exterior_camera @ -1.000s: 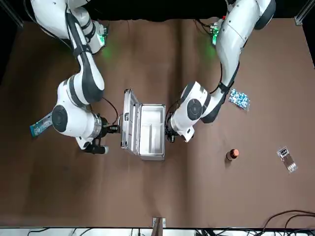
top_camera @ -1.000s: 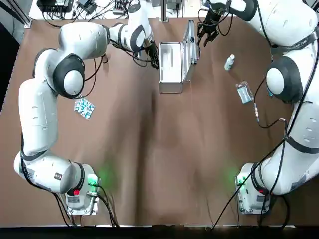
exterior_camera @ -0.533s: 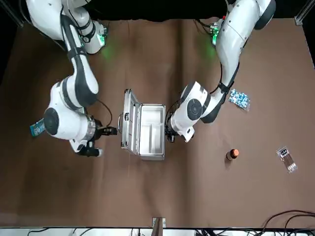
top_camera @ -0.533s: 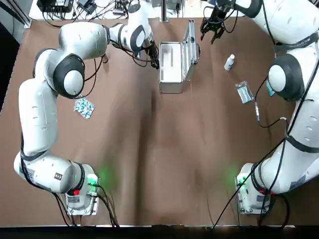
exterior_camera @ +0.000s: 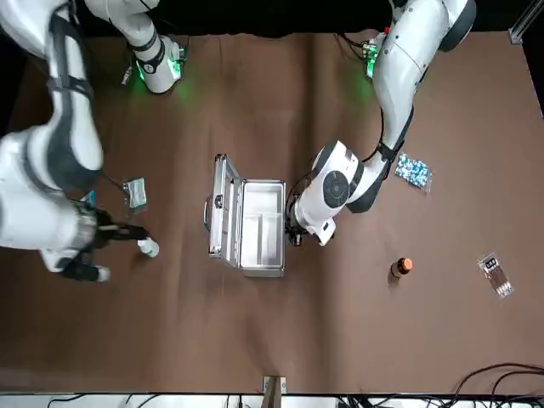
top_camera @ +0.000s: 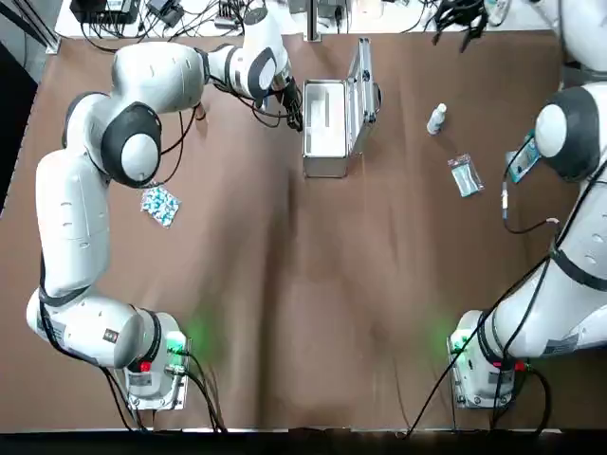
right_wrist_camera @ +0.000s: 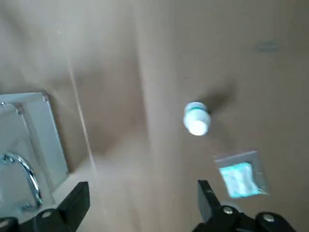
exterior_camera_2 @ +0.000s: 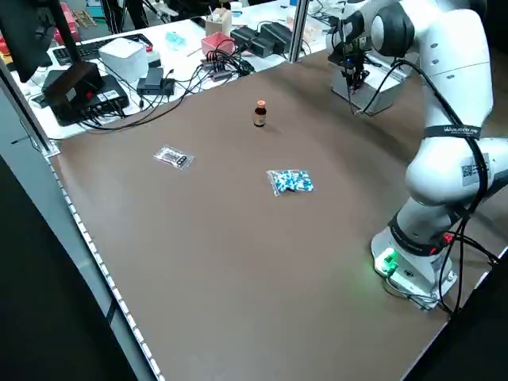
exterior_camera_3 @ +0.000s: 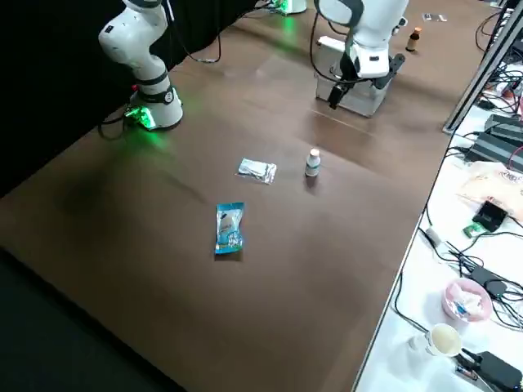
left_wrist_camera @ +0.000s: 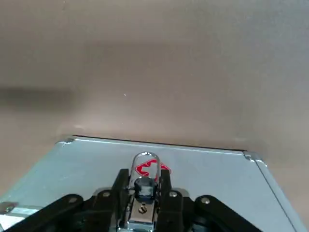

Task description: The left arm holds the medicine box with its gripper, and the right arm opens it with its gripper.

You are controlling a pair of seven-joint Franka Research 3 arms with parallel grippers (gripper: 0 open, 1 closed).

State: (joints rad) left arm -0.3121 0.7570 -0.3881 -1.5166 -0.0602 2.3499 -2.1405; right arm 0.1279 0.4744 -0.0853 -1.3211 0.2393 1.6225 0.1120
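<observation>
Left gripper (top_camera: pixel 295 112): pinching the chrome clasp (left_wrist_camera: pixel 145 164) on the medicine box's (top_camera: pixel 327 167) side wall, at the box's 9 o'clock (top view).
Medicine box: 12 o'clock area of the brown surface (top_camera: pixel 313 284); open, lid (top_camera: pixel 361 81) standing upright along its 3 o'clock edge.
Right gripper (top_camera: pixel 462 13): fingers spread wide, nothing between them; in the air at the box's 2 o'clock, well apart from it.
White bottle (top_camera: pixel 436 118): upright, at the box's 3 o'clock.
</observation>
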